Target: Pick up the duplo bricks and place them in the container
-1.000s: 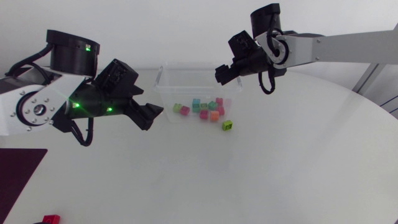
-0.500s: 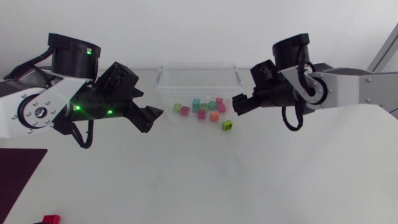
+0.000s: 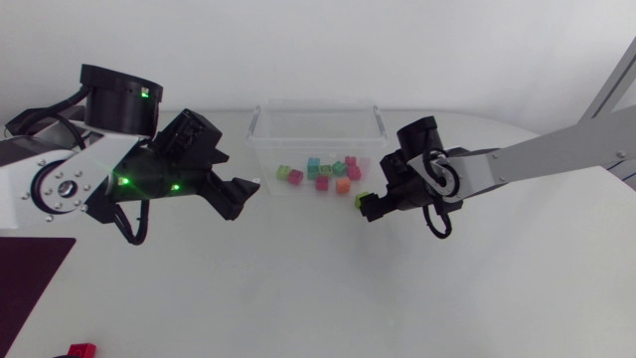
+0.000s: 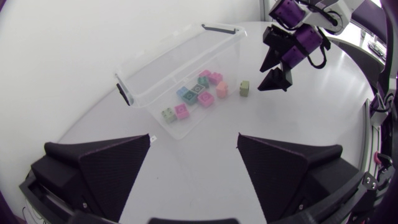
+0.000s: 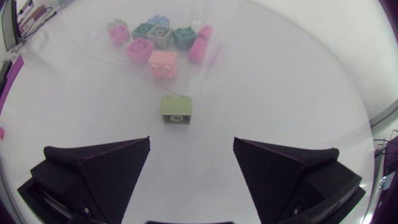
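I see the small green plastic duplo brick [image 5: 176,110] on the bench [image 5: 280,93] just ahead of my right tool [image 5: 191,143], which is spread wide and empty; my left tool [image 4: 194,138] is likewise released.

A robotics lab, by the look: a left arm [image 3: 60,179] and a right arm [image 3: 537,154] reach over a plain white table [image 3: 447,288] bearing a clear container [image 3: 298,139] and toy bricks [image 3: 320,175].

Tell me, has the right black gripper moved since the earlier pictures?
Yes. The right gripper went from above the table near the clear plastic container's right end down toward the green brick.
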`<control>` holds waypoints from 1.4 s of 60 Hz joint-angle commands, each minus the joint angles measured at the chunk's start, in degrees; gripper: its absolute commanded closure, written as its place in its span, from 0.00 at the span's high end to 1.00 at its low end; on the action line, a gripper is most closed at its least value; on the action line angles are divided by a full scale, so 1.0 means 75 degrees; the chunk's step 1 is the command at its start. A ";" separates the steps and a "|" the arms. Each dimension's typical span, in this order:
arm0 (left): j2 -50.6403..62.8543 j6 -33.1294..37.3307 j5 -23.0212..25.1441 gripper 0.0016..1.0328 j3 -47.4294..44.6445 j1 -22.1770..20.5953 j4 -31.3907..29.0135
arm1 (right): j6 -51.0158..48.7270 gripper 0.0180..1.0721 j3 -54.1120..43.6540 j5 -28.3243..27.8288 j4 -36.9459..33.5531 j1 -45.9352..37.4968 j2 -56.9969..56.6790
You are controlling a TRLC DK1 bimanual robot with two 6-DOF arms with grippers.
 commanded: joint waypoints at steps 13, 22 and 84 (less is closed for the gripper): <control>-0.0128 0.0097 -0.0026 0.95 -0.0229 0.0062 0.0195 | 0.0203 0.92 0.0897 0.0124 0.0296 0.0329 0.1072; -0.0105 0.0108 -0.0026 0.95 -0.0240 0.0097 0.0231 | 0.0227 0.89 0.1167 0.0183 0.0319 0.0375 0.1447; -0.0503 -0.0946 -0.0026 0.95 -0.0451 0.0765 0.0512 | 0.0215 0.30 0.0241 0.0406 -0.0442 0.0446 -0.2467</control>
